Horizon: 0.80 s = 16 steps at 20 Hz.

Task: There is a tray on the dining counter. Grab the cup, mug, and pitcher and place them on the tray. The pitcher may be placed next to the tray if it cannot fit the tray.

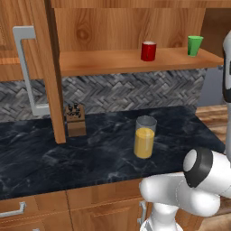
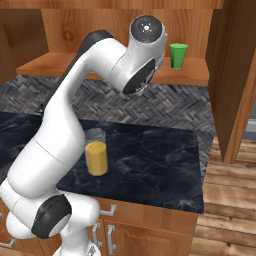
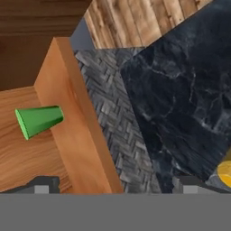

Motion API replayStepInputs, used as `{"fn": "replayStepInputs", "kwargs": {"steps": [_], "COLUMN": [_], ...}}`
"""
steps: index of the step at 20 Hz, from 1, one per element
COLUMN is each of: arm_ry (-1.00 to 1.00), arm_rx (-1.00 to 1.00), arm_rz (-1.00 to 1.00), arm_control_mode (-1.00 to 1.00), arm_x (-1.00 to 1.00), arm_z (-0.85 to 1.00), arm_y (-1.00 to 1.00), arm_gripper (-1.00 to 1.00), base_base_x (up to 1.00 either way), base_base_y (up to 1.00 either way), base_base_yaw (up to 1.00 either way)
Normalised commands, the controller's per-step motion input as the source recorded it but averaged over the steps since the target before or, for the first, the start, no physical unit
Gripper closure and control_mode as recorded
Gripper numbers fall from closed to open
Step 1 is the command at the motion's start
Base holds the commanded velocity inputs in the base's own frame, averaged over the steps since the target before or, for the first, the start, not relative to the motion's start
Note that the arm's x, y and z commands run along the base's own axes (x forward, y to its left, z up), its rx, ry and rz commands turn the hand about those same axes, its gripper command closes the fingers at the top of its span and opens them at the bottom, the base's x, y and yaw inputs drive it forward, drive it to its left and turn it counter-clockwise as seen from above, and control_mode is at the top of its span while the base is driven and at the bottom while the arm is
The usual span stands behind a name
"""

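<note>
In the left base view the red mug (image 1: 148,51) and the green cup (image 1: 195,45) stand upright and well apart on a wooden shelf (image 1: 108,61) above a grey herringbone wall (image 1: 117,92), the cup near the shelf's right end; below them the pitcher (image 1: 145,136), a clear glass part full of orange-yellow liquid, stands upright on the black marbled table (image 1: 54,153), with a wooden knife block (image 1: 75,120) further left beside a wooden post (image 1: 53,72). In the right base view the white arm (image 2: 75,120) arches up from the lower left, its top joint level with the shelf (image 2: 187,75) and just left of the cup (image 2: 178,55), which stands upright there; the pitcher (image 2: 96,152) stands on the table (image 2: 150,165) close beside the arm's lower part, partly behind it. In the hand view the end effector (image 3: 115,184) has its two dark fingertips (image 3: 43,184) set wide apart at the bottom edge, open with nothing between them; the cup (image 3: 39,120) appears ahead of the left fingertip, on the shelf (image 3: 40,153), apart from the end effector and lying sideways in this rolled view, its wide mouth to the left; ahead of the gap run the shelf's front edge and the herringbone wall (image 3: 113,122), and the table (image 3: 180,99) lies ahead of the right fingertip, with an orange rim of the pitcher (image 3: 225,173) just beside that fingertip at the picture's right edge
</note>
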Motion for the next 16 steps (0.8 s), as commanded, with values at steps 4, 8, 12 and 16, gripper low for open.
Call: {"fn": "replayStepInputs", "kwargs": {"steps": [4, 8, 12, 16], "arm_ry": [-0.08, -0.07, -0.06, -0.11], "arm_rx": [0.02, 0.0, 0.0, -0.01], "arm_rz": [0.07, 0.07, 0.02, 0.0], "arm_control_mode": [-1.0, -1.0, -1.0, -1.0], "arm_x": [0.3, 0.16, 0.11, 0.11], "arm_z": [0.0, 0.0, 0.0, 0.0], "arm_y": [0.0, 0.0, -0.03, -0.04], "arm_gripper": [-1.0, -1.0, -1.0, -1.0], "base_base_x": [0.0, 0.0, 0.0, 0.0], "base_base_y": [0.0, 0.0, 0.0, 0.0], "base_base_yaw": [0.0, 0.0, 0.0, 0.0]}}
